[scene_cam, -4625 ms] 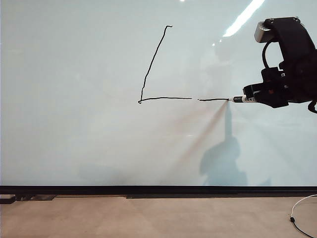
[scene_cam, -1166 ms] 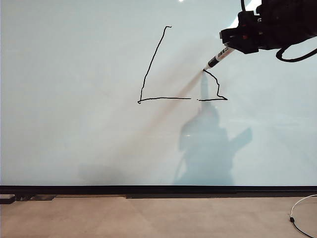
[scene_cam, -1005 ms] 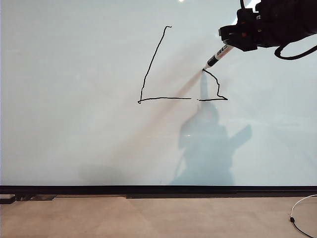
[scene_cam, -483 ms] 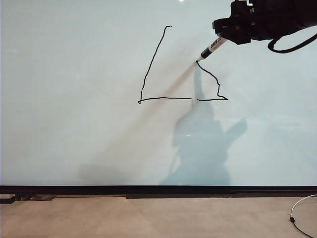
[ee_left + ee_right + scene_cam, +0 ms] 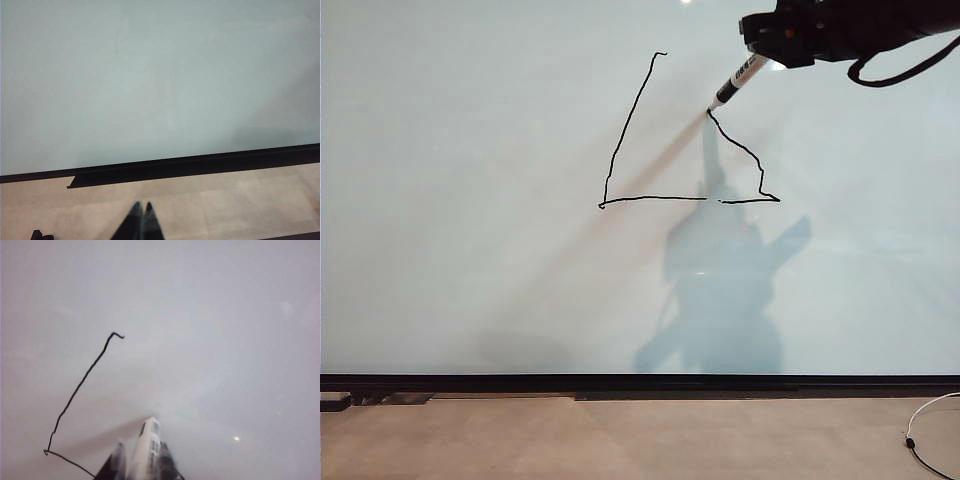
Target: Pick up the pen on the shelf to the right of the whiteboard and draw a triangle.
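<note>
A: Nearest the camera, what?

B: Bare tan floor point(image 5: 620, 440), with a thin white cable point(image 5: 925, 430) at the right edge. Behind it, the black bottom strip of the whiteboard point(image 5: 470, 250).

A: And the left gripper point(image 5: 141, 212)?

B: Low over the floor in front of that strip, fingertips pressed together, nothing between them. Seen only in its own wrist view.

A: Further back?

B: On the board, the triangle point(image 5: 660, 150), unfinished: left side up to a small hook at the top, base line with a small gap, wobbly right side rising from the lower right corner, open between its upper end and the hook.

A: The pen point(image 5: 737, 79)?

B: Clamped in the right gripper point(image 5: 770, 40) at the upper right, slanting down-left, tip touching the board at the upper end of the right side. In the right wrist view, white barrel point(image 5: 146, 450) between the two dark fingers point(image 5: 116, 462), pointing at the board point(image 5: 225, 340).
</note>
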Robot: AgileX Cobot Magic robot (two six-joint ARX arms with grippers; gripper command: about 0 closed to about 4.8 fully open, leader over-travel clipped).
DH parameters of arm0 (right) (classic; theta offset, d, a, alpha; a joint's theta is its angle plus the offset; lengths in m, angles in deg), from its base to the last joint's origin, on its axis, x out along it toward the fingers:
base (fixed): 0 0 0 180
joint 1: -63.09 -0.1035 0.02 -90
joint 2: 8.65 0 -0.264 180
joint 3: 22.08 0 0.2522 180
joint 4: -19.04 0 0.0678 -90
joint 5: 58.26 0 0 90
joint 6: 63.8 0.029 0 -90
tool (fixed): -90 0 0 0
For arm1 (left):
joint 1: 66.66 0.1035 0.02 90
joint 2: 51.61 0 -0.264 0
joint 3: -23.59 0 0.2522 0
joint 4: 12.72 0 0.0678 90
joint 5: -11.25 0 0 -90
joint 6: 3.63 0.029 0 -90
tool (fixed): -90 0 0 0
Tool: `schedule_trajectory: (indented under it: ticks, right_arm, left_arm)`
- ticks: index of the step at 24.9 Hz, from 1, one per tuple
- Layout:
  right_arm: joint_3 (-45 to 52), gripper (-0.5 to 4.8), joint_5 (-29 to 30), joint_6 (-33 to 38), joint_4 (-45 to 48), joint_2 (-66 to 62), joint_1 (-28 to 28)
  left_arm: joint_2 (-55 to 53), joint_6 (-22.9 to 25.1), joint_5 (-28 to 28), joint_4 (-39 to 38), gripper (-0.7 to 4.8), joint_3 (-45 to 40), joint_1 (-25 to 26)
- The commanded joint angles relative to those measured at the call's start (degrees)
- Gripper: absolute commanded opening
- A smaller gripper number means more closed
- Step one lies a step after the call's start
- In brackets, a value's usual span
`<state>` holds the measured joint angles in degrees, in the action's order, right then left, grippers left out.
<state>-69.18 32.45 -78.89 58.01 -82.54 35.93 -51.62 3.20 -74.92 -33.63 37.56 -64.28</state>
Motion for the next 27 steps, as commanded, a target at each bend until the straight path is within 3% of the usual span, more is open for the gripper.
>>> schedule_trajectory:
  ticks: [1,27]
  right_arm:
    - [-1.01,-0.07,-0.55,-0.72,1.38,0.2,-0.55]
    - [-5.35,-0.07,2.01,-1.64,-0.28,-1.4,-1.97]
  left_arm:
    - [0.0,0.04,0.02,0.35,-0.05,0.2,-0.02]
    - [0.0,0.04,0.02,0.35,-0.05,0.2,-0.02]
